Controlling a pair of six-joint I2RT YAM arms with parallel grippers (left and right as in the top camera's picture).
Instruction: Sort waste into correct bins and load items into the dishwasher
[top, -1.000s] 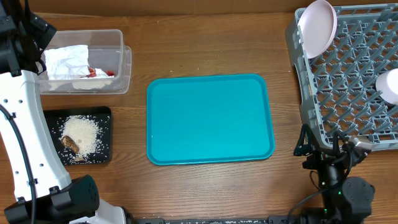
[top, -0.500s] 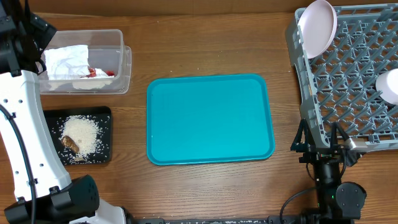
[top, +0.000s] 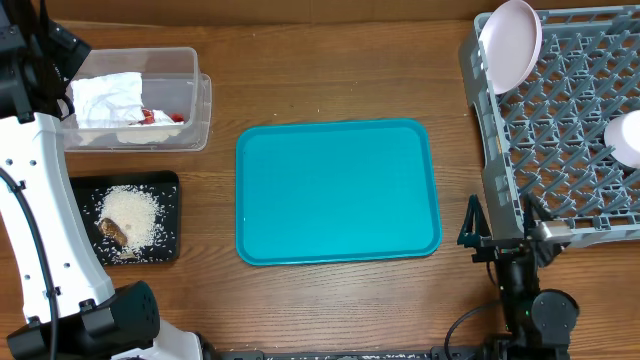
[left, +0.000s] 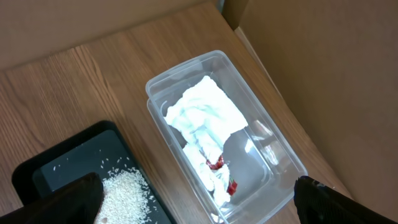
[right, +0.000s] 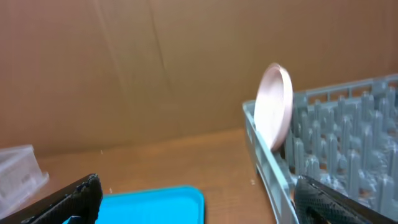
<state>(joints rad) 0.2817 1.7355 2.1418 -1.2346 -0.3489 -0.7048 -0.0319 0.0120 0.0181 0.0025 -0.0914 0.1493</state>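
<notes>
The clear tub (top: 198, 100) at the back left holds a crumpled napkin (top: 108, 98) and a red wrapper (top: 163, 117). They also show in the left wrist view: tub (left: 273, 140), napkin (left: 205, 112), wrapper (left: 219, 165). The black tray (top: 86, 190) in front of it holds rice (top: 132, 213) and a brown scrap (top: 113, 232). The grey dish rack (top: 560, 130) at the right holds a plate (top: 510, 40) on edge and a white cup (top: 628, 138). My left gripper (left: 199, 211) is open and empty above the tub. My right gripper (top: 503, 232) is open and empty at the rack's front left corner.
A teal tray (top: 337, 190) lies in the middle of the wooden table, with nothing on it. A cardboard wall stands behind the table. The right wrist view shows the rack (right: 329, 124), the plate (right: 275, 106) and the teal tray's corner (right: 152, 200).
My right gripper has shifted slightly left. The left arm and all objects have not moved.
</notes>
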